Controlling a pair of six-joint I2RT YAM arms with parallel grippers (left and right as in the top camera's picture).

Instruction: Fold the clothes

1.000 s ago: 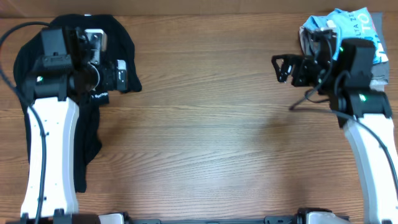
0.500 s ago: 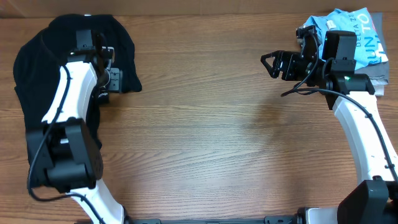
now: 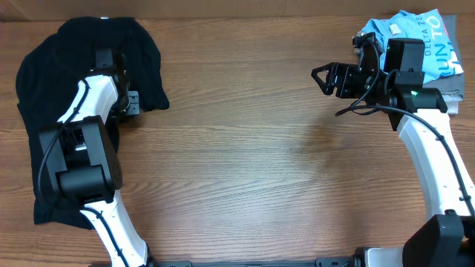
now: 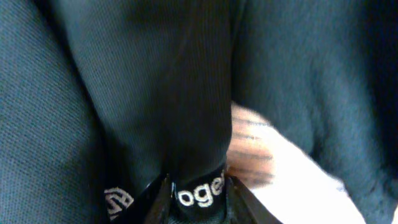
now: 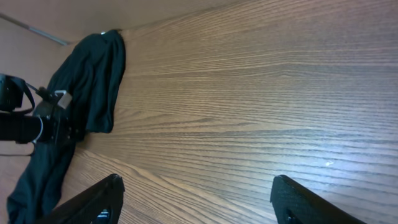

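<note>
The clothes are a limp black shirt heaped at the table's far left, trailing down towards the front edge. My left gripper sits at the heap's right edge. In the left wrist view the left gripper is shut on a raised fold of the black shirt that carries white lettering. My right gripper hangs open over bare wood at the right, its fingers wide apart with nothing between them. The black shirt shows far off in the right wrist view.
A light-blue shirt with white lettering lies on a grey folded pile at the back right corner, just behind the right arm. Wooden tabletop spans the stretch between the two arms.
The left arm came down onto the shirt and its jaws closed on a fold of the black fabric. The right gripper shifted slightly left and narrowed a little, still open.
</note>
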